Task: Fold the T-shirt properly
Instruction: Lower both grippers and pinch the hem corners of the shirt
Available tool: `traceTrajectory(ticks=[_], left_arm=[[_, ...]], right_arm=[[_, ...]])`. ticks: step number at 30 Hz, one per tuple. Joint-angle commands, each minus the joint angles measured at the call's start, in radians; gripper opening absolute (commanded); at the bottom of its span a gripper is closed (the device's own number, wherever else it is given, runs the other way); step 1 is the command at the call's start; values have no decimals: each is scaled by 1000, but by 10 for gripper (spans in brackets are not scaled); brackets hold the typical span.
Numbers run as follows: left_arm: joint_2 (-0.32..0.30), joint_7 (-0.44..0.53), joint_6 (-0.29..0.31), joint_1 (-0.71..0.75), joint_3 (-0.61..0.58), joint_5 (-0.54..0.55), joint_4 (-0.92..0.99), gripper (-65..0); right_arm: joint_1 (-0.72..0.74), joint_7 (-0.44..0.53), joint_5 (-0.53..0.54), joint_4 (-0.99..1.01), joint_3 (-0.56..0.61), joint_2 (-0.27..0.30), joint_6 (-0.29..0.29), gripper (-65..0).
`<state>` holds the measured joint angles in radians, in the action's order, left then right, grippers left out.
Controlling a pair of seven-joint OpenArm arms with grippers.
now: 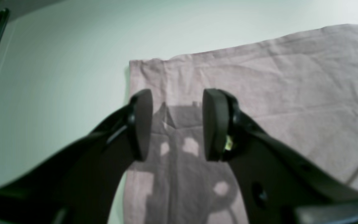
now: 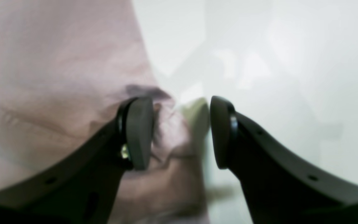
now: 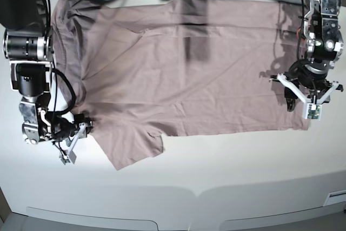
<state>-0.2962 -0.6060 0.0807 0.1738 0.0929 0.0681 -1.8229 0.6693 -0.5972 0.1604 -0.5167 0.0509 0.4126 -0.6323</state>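
Two grippers, both with jaws apart, nothing clamped. T-shirt (image 3: 184, 63) lies spread flat across the upper half of the base view on the white table (image 3: 216, 177), neck end toward the left edge, hem toward the right, one sleeve jutting down at lower left of centre.

Left of frame: my right gripper (image 3: 75, 133) sits at the shoulder edge of the cloth, low on the table. Its wrist view shows one pad against a bunched ridge of fabric and the other over bare table, so the edge lies between the pads but is not yet pinched. Note: lower and close only once the fold of cloth is fully inside, otherwise I catch one layer.

Right of frame: my left gripper (image 3: 307, 98) hangs over the hem corner; wrist view puts the jaws above the cloth, just inside its side edge. Judgement: shift toward the corner, grip both layers, then lift both ends evenly so the fold stays straight.
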Motion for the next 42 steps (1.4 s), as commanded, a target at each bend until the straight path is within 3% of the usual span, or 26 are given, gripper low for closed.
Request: traceTrajectory(ticks=[1,10,24,32,36,39,42], left_arm=[[-9,23,-5,-13,5,-3,-17,-388],[-9,22,-6,-13,5,-3,-17,-388],[-9,23,-5,-13,5,-4,-17,-388],[-9,30,-5,-13,5,-8,-17,-388],[-10,84,1,-27,5,-72,5,-388],[-28,42,48,-106,5,-66,109,-388],[-55,-28,111,-222,5,38,262,-388]], right_arm=[[21,6,1,-10,-5,10,-9,-350],[5,-32,0,-10,-5,-17,-26,-354],[6,-85,39,-10,-5,-14,-26,-650],[6,-85,85,-11,-5,-14,-26,-650],[6,-84,86,-11,-5,-14,-26,-650],[6,-84,87,-11,-5,-14,-26,-650],[6,-85,86,-11,-5,-14,-27,-650]])
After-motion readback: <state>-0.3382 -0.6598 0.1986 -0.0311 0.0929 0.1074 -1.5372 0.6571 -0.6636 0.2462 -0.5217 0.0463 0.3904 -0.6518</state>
